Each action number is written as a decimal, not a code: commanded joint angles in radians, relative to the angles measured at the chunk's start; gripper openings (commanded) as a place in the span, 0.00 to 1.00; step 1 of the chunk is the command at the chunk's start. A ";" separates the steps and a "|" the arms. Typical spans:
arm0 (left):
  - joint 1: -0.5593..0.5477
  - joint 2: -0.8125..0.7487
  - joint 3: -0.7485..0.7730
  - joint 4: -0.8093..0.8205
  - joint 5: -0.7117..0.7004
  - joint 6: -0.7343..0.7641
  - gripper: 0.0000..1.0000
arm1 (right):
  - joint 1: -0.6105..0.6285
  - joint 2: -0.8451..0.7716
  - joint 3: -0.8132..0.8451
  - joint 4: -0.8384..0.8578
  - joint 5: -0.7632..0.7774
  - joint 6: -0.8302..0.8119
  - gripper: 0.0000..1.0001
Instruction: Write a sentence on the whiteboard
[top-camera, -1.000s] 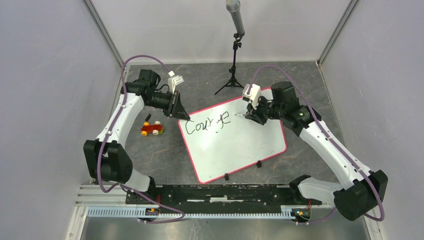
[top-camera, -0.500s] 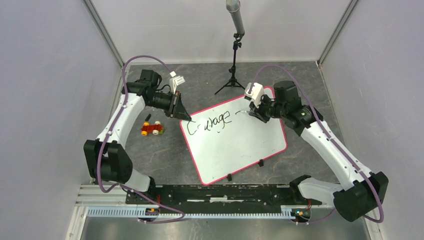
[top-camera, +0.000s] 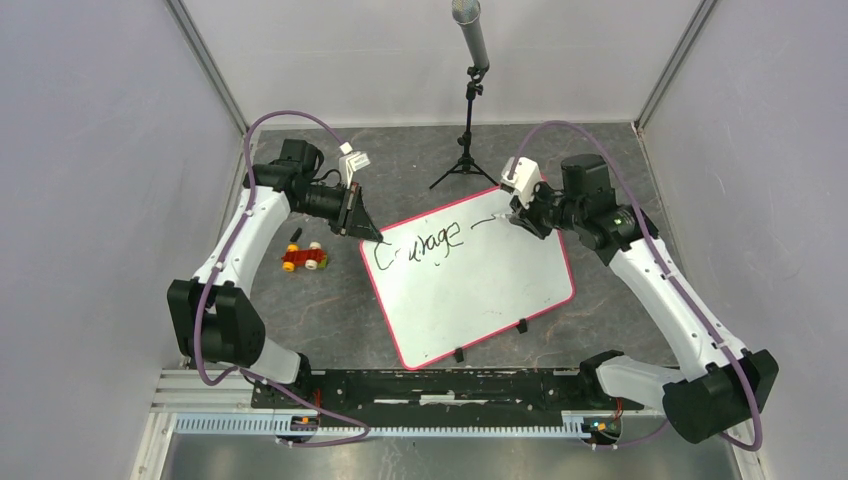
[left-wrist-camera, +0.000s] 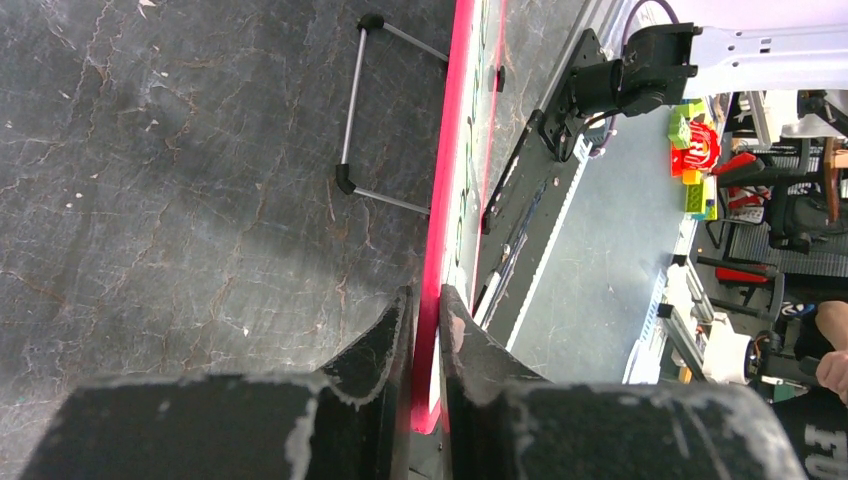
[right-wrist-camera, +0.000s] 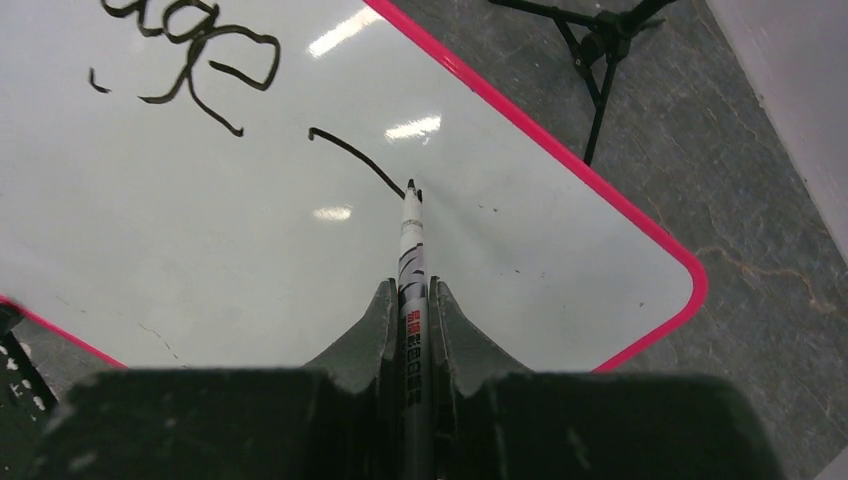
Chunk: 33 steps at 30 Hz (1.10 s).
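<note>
Pinches the pink rim of the whiteboard (top-camera: 480, 300) at its far-left corner with the left gripper (left-wrist-camera: 425, 300), jaws almost closed, one finger on each face of the edge. Clamps a marker (right-wrist-camera: 411, 245) in the right gripper (right-wrist-camera: 412, 295), jaws drawn tight on the barrel, tip down on the white surface near the far-right corner.

Rests skewed on the dark stone-patterned table (top-camera: 330, 320), mid-workspace between both arms, two small black feet at the near edge. Carries the sentence (top-camera: 418, 244) as one black word, "Courage", along the far side, plus a short dash ending at the marker tip.

Left of the board and apart from it: red and yellow toy car (top-camera: 305, 258). Behind the board: black tripod (top-camera: 464, 160).
</note>
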 joint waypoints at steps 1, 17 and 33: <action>0.003 -0.018 0.008 0.019 -0.017 0.028 0.02 | -0.004 -0.003 0.091 -0.028 -0.113 -0.015 0.00; 0.003 -0.033 0.005 0.019 -0.017 0.027 0.02 | -0.002 0.047 0.094 0.036 -0.093 0.020 0.00; 0.003 -0.032 0.002 0.019 -0.012 0.034 0.02 | -0.002 0.010 -0.057 0.019 -0.082 0.005 0.00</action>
